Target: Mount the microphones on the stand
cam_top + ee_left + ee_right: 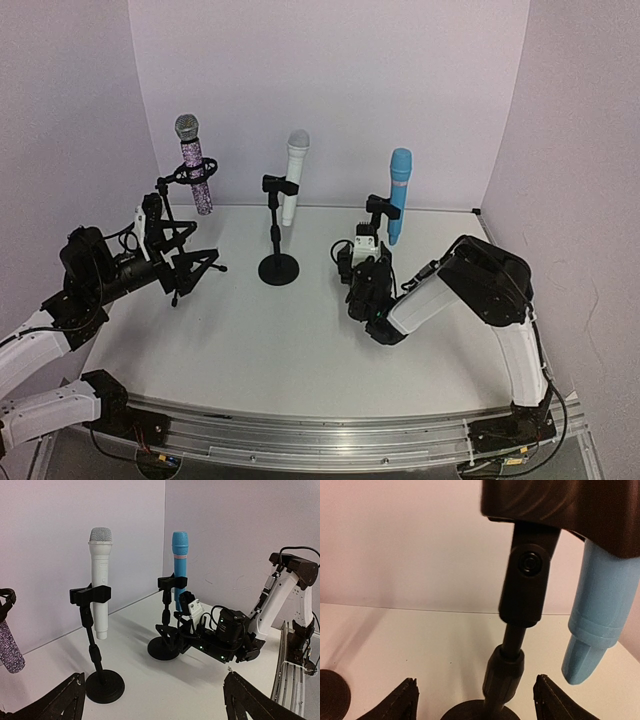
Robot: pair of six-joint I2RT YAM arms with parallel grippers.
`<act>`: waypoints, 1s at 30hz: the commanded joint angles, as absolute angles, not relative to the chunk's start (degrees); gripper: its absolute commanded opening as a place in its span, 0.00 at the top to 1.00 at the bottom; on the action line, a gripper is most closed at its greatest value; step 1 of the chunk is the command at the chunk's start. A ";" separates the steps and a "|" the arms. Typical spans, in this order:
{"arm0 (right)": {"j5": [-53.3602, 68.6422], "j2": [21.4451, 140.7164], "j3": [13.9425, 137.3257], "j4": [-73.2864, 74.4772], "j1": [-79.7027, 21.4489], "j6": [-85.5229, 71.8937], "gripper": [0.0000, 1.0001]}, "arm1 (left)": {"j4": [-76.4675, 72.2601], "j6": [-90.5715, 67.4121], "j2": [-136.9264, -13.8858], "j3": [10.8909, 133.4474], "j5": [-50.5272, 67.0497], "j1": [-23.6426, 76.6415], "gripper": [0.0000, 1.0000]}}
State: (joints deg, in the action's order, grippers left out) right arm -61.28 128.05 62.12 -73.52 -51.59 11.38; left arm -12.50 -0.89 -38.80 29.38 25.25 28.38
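Right wrist: right claw (475, 685) open, empty, astride stand (520, 590) holding blue microphone (600, 605); left claw (152, 680) open, empty.

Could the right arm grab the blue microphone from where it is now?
Probably yes: the right gripper is open at the stand, and the blue microphone sits clipped just above it, with nothing between.

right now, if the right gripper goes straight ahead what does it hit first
Probably the black stand post under the light blue microphone, centred between its open fingers; depth is unclear.
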 commanded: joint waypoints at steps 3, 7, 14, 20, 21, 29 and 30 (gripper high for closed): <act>-62.67 121.53 56.50 -75.36 -56.84 10.28 0.11 | -14.11 -0.09 -37.28 27.01 23.30 27.13 0.04; -63.05 118.38 51.74 -70.75 -62.57 8.77 0.10 | -12.95 -0.09 -36.64 24.68 23.18 26.20 0.04; -45.62 102.20 44.68 -28.06 -65.75 -17.52 0.12 | -10.90 -0.09 -35.91 19.64 20.72 21.77 0.04; -37.75 90.35 42.22 4.08 -63.04 -32.77 0.12 | -11.42 -2.88 -34.55 16.22 20.85 14.23 0.03; -35.95 87.92 40.86 6.97 -61.84 -35.12 0.12 | -11.56 -3.69 -34.10 15.53 20.76 12.60 0.02; -27.45 68.65 36.12 22.22 -45.76 -36.67 0.11 | -8.45 -0.51 -33.02 13.57 19.39 2.89 0.00; -26.67 66.57 35.73 22.82 -43.13 -35.84 0.11 | -6.57 1.83 -33.05 13.95 19.78 2.56 0.00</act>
